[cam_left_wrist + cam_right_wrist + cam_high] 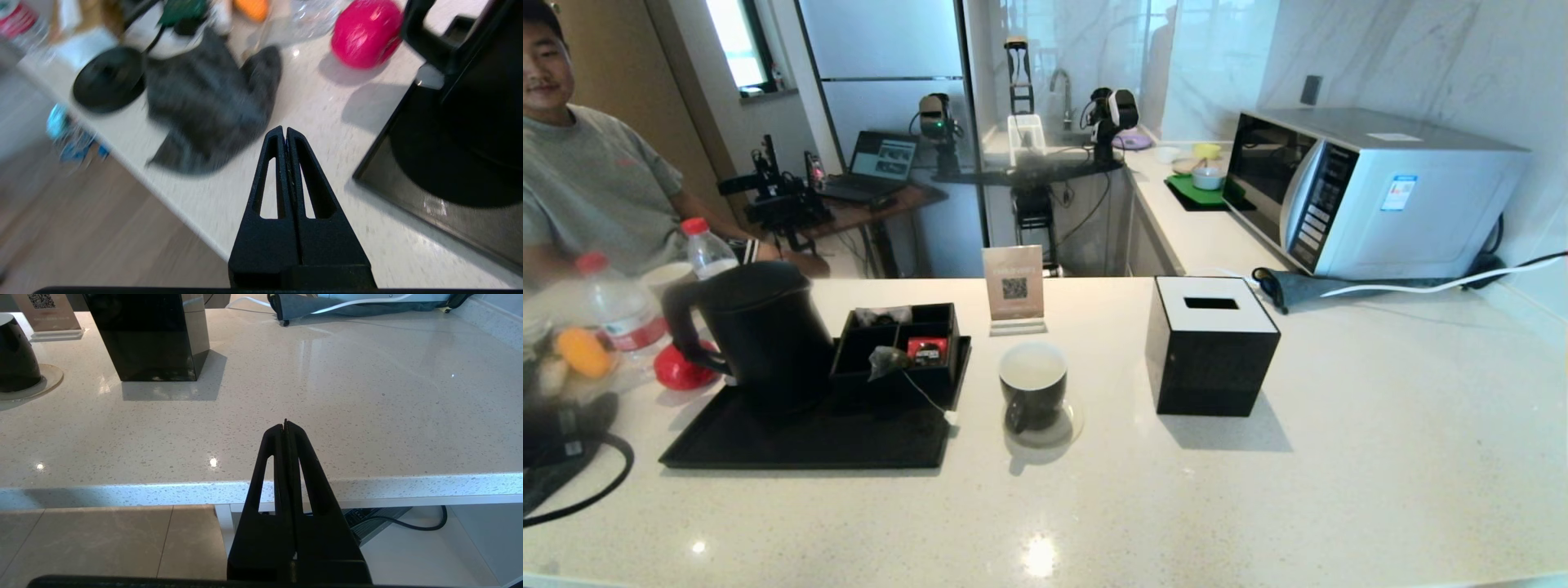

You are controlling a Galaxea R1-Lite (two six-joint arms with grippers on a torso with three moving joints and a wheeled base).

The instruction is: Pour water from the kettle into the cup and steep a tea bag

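Note:
The matte black kettle (760,327) stands on the left end of a black tray (800,437), handle to the left; its base and handle also fill the edge of the left wrist view (470,122). The dark cup (1033,384), cream inside, sits on a round coaster right of the tray and shows again in the right wrist view (14,355). The tea bag (887,361) hangs on the front of the black organiser, its string running down to a white tag (951,417). My left gripper (285,131) is shut and empty, over the counter edge left of the tray. My right gripper (285,424) is shut and empty, at the counter's front edge.
A black tissue box (1210,343) stands right of the cup, with a QR sign (1014,287) behind the cup. Bottles (621,310), a red ball (365,32), a dark cloth (212,106) and a round black base (108,79) crowd the left. A microwave (1364,192) sits at the back right.

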